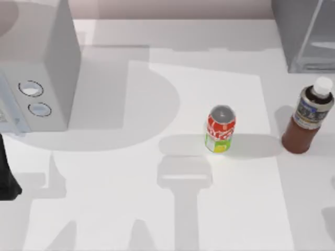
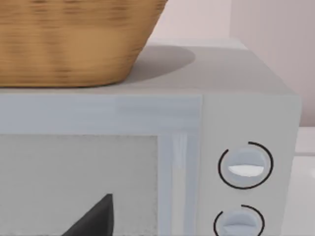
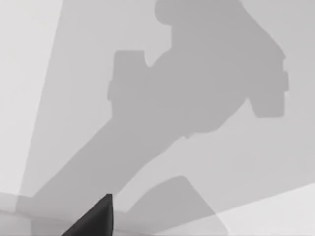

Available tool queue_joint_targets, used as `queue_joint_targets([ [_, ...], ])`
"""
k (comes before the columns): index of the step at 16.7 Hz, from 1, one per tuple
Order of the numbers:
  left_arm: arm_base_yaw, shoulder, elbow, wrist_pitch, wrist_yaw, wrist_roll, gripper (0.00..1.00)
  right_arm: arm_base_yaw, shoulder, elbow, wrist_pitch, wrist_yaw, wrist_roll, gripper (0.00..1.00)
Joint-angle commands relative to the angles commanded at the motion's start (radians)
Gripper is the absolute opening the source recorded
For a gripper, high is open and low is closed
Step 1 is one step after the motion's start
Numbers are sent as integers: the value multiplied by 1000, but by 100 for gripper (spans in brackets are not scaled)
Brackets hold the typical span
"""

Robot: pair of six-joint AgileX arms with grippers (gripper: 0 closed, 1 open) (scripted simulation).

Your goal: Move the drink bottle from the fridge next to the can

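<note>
The drink bottle (image 1: 309, 116), brown with a white cap and dark label, stands upright on the table in the top view, outside the fridge (image 1: 306, 34) and just in front of it. The red and yellow-green can (image 1: 220, 129) stands upright near the table's middle, to the bottle's left with a gap between them. Nothing grips either one. My left arm (image 1: 6, 172) sits parked at the table's far left edge; a dark part of my left gripper (image 2: 93, 221) faces the white box. A dark part of my right gripper (image 3: 93, 219) hangs over bare table.
A white box with two round dials (image 1: 36, 78) fills the back left, and a wicker basket (image 2: 74, 39) rests on top of it. Arm shadows fall across the white table (image 1: 157, 209) in front of the can.
</note>
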Motion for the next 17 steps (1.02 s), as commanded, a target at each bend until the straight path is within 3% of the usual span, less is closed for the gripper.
queue_joint_targets([
  [5,0,0,0,0,0,0,100,-487,583,167,1,-244,-570,100],
  [9,0,0,0,0,0,0,100,-819,964,267,39,-409,-943,100],
  [13,0,0,0,0,0,0,100,-1027,1190,324,86,-521,-1165,100],
  [17,0,0,0,0,0,0,100,-1085,1249,339,102,-554,-1220,100],
])
